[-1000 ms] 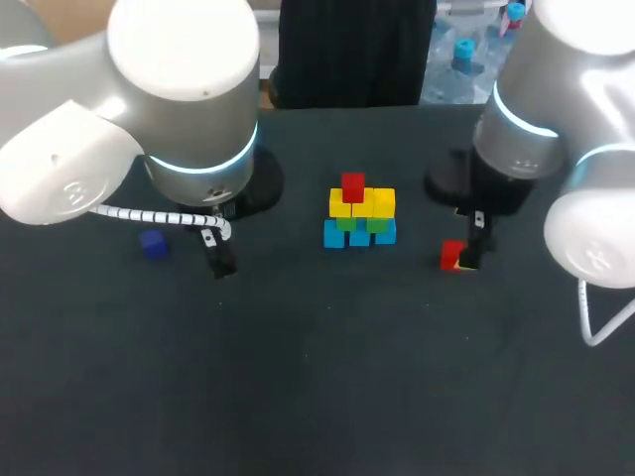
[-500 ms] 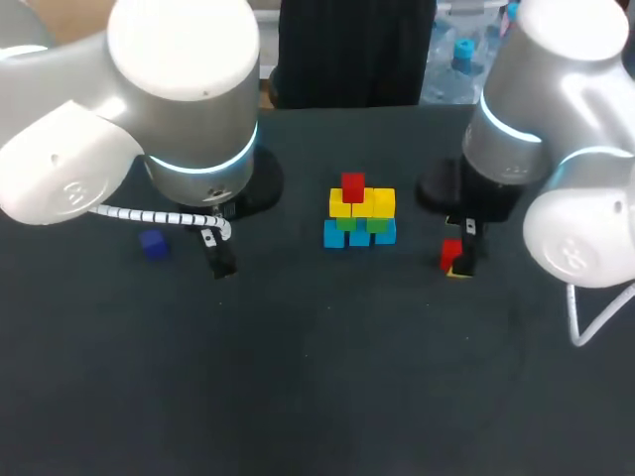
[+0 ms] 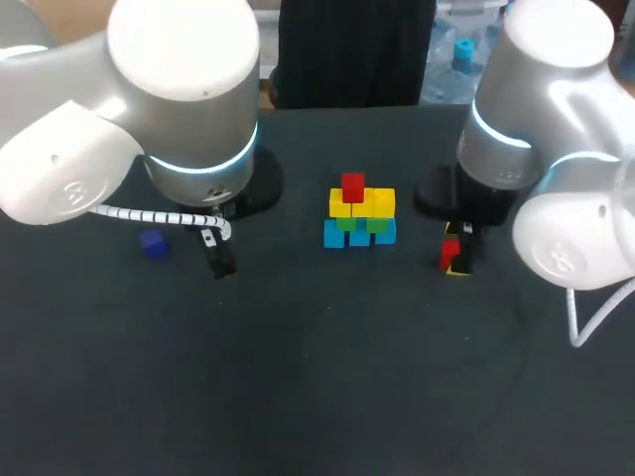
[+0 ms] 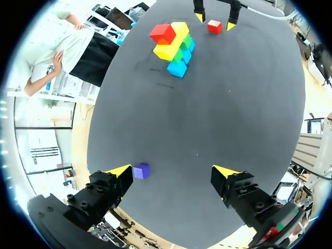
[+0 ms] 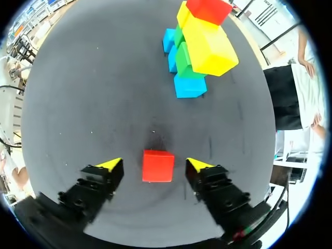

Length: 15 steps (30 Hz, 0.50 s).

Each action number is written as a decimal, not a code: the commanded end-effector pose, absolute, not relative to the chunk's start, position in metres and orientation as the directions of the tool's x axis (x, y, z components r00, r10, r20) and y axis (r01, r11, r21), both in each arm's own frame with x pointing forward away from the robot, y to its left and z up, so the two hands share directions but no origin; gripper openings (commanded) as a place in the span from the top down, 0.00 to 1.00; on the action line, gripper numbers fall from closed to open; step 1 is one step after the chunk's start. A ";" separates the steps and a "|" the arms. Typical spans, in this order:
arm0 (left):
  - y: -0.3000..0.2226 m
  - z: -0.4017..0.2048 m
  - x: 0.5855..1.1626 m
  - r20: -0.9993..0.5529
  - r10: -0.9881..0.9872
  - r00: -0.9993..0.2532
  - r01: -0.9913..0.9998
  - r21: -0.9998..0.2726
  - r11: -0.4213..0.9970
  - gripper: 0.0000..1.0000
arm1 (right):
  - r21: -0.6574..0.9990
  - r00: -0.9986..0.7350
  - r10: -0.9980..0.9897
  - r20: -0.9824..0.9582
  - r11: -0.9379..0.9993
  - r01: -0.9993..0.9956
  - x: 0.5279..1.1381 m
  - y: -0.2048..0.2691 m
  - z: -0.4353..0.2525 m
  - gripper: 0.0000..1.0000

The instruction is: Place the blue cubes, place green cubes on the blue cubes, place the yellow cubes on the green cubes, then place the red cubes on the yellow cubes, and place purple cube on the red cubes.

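Right wrist view: right gripper [image 5: 154, 164] fingers apart, straddling the loose red cube [image 5: 157, 166] without contact, likely set for the pick. Stack [image 5: 199, 46] ahead. Left gripper [image 4: 174, 170] spread wide, purple cube [image 4: 140, 171] just beside one finger.

Bright, even light from above falls on the dark matte tabletop [image 3: 317, 377], which gives back almost no glare. In the head view, the white left arm [image 3: 149, 109] at upper left and right arm [image 3: 556, 149] at upper right look soft and nearly washed out. The stack of cubes [image 3: 359, 213] is crisp. In the right wrist view, a faint shadow lies just ahead of the red cube [image 5: 157, 165]. Both wrist views bend the tabletop's edge.
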<state>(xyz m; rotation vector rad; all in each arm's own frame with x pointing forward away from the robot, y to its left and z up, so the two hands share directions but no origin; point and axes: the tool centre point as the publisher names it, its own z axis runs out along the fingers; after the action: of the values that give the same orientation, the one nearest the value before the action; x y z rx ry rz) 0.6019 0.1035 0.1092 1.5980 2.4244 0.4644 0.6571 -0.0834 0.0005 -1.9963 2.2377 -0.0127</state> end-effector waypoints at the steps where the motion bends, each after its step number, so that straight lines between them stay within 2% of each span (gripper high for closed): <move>1: 0.105 0.110 0.602 0.004 0.920 -0.393 0.857 0.365 0.364 0.00 | -0.096 -0.110 -0.989 -0.098 0.119 -0.988 0.658 -0.083 -0.001 0.65; 5: 0.105 0.110 0.602 0.004 0.920 -0.393 0.857 0.365 0.364 0.00 | -0.092 -0.114 -0.988 -0.101 0.124 -0.988 0.659 -0.084 -0.002 0.78; 8: 0.105 0.110 0.602 0.004 0.920 -0.393 0.857 0.365 0.364 0.00 | -0.094 -0.114 -0.989 -0.099 0.124 -0.988 0.659 -0.084 -0.002 1.00; 15: 0.105 0.110 0.602 0.004 0.920 -0.393 0.857 0.365 0.364 0.00 | -0.098 -0.123 -0.988 -0.096 0.133 -0.986 0.659 -0.089 0.002 1.00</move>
<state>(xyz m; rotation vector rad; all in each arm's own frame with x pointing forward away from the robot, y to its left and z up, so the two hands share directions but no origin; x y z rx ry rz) 0.6019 0.1035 0.1092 1.5980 2.4244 0.4644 0.6601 -0.0866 -0.0013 -1.9881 2.2561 -0.0121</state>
